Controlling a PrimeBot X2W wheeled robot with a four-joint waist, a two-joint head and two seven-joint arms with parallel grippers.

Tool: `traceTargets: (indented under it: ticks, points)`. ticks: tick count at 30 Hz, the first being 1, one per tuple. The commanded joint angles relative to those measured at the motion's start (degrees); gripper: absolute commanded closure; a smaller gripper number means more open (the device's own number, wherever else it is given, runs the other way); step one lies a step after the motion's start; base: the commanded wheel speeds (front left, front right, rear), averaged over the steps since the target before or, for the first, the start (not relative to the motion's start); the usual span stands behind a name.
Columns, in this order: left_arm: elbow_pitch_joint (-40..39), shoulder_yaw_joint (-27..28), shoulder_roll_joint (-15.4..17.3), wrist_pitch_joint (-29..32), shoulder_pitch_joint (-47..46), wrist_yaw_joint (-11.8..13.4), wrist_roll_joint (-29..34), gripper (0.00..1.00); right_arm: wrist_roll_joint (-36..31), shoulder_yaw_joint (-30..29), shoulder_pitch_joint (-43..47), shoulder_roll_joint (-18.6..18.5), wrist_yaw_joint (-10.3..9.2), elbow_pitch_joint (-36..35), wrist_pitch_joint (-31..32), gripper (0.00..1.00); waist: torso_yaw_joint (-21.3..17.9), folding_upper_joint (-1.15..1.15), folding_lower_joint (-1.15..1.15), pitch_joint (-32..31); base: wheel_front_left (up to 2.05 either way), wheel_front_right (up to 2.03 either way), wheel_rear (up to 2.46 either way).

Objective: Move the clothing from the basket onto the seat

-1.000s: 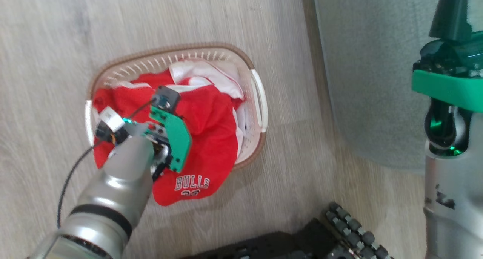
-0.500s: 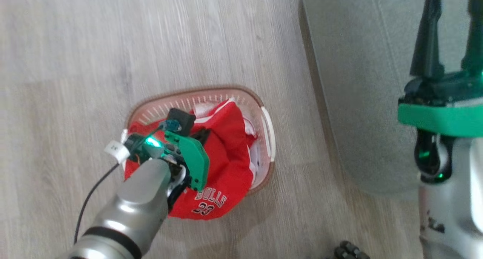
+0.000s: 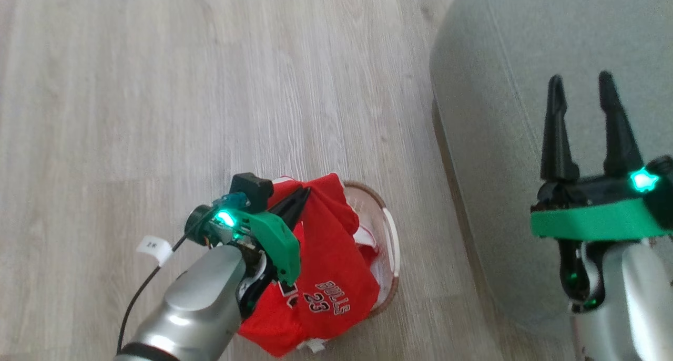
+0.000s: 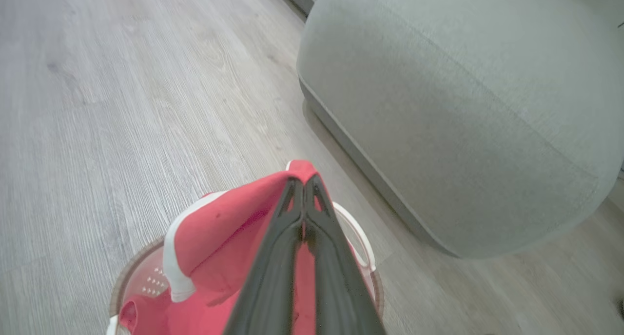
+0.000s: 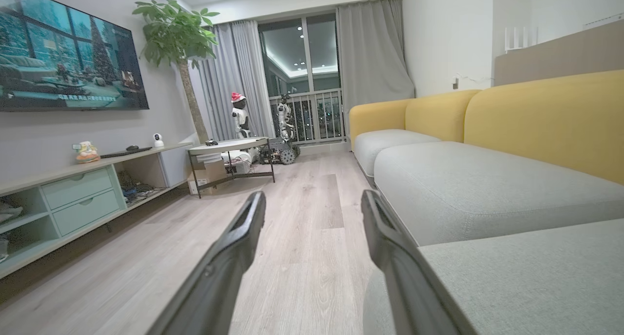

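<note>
Left tool [image 4: 303,183] clamps the clothing [image 4: 219,227]; right tool [image 3: 580,81] has fingers spread apart.

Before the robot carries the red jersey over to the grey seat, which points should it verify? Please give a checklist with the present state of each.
1. Left pincer shut on the clothing: ok.
2. Clothing lifted fully clear of the basket: cannot tell; its lower part hangs in front of it.
3. Seat bare where the clothing would land: ok, as far as visible.
4. Right pincer open and holding nothing: ok.
5. Right pincer out of the carrying path: probably not ok; it hangs over the seat's edge.
</note>
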Motion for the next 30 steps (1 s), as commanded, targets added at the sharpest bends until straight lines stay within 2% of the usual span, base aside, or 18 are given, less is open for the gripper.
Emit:
traceTargets:
  ticks: [1,11,20,30]
  points:
    - [-3.15,2.49,1.28,-1.06,-0.85,0.51,-0.71,1.0,-0.53,1.44,0.21,-0.4,-0.01,-1.49,-0.28,0.0,1.34,-0.01,0.01,-3.64,0.0,0.0,0.0]
    - [-14.84,4.32,3.93,-0.07,1.18,4.05,-2.08,1.0,-0.44,2.17,3.91,-0.4,-0.01,-0.08,-0.28,0.0,2.02,-0.01,0.01,-9.18,0.0,0.0,0.0]
    - [-29.81,6.64,8.47,4.17,0.86,8.57,-2.69,1.0,0.12,2.7,6.49,-0.4,-0.01,0.36,-0.28,0.0,2.74,-0.01,0.01,-11.89,0.0,0.0,0.0]
    - [-41.17,8.56,11.03,8.63,-4.05,11.75,-2.01,1.0,2.07,7.74,8.43,-0.4,-0.01,0.5,-0.28,0.0,3.73,-0.01,0.01,-12.21,0.0,0.0,0.0]
